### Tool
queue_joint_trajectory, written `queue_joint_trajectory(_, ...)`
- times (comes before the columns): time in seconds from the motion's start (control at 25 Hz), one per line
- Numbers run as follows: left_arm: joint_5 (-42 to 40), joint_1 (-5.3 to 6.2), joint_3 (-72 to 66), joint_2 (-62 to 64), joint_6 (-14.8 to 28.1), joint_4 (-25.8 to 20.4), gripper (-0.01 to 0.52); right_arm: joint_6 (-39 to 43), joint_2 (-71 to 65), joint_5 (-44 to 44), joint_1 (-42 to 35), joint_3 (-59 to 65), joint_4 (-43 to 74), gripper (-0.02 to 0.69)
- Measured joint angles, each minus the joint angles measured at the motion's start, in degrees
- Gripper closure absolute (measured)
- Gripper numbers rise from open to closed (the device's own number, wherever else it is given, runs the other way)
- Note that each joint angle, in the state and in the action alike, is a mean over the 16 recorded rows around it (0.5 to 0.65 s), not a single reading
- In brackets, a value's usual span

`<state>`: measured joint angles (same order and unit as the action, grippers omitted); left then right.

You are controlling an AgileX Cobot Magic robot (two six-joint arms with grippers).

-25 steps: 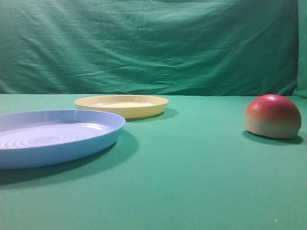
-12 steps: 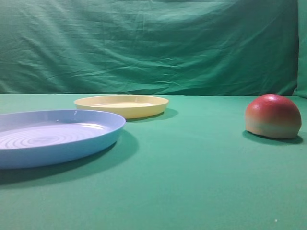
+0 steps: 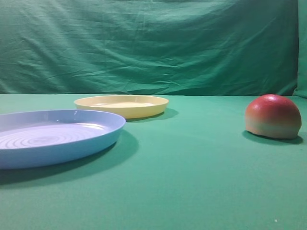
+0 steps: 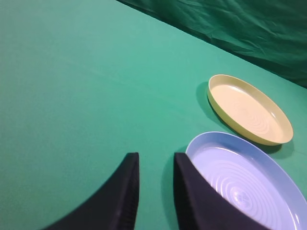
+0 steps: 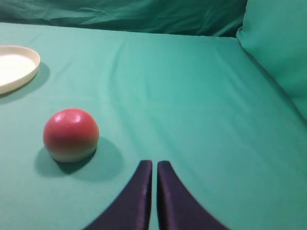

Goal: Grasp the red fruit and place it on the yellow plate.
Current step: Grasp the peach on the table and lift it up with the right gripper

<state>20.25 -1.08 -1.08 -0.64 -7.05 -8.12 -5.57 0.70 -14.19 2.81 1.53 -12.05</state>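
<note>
On green cloth-covered counter [image 3: 192, 182], well right of shallow round pale-yellow plastic plate [image 3: 121, 105]: rounded red-topped toy fruit [image 3: 273, 116], untouched; right gripper [image 5: 154, 167] jaws closed and empty, left gripper [image 4: 156, 165] jaws slightly parted; approach step, next opening over fruit.

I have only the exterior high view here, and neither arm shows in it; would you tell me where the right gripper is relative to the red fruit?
Observer: The right gripper hangs over bare cloth. The red fruit sits ahead of it, off to the left in the right wrist view, and the two do not touch.
Operator: Are its jaws ready to take the fruit?
Observer: No, they stand shut, with the tips nearly touching.
Operator: And the left gripper?
Observer: The left gripper is just beside the near rim of the blue plate, with its jaws slightly parted and nothing between them.
</note>
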Motion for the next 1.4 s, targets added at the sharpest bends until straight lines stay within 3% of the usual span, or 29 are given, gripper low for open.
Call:
queue_joint_trajectory(0.36,0.00,0.00,0.00,0.00,0.00,0.00,0.357,-2.74,-2.08,3.21,0.00,-5.81,-6.73,0.665)
queue_joint_trajectory(0.96,0.00,0.00,0.00,0.00,0.00,0.00,0.357,-13.82,-32.76,-27.57,0.00,-30.23,-5.04,0.665)
queue_joint_trajectory(1.4,0.00,0.00,0.00,0.00,0.00,0.00,0.357,-13.02,-53.67,-35.17,3.26,-40.12,-2.88,0.665)
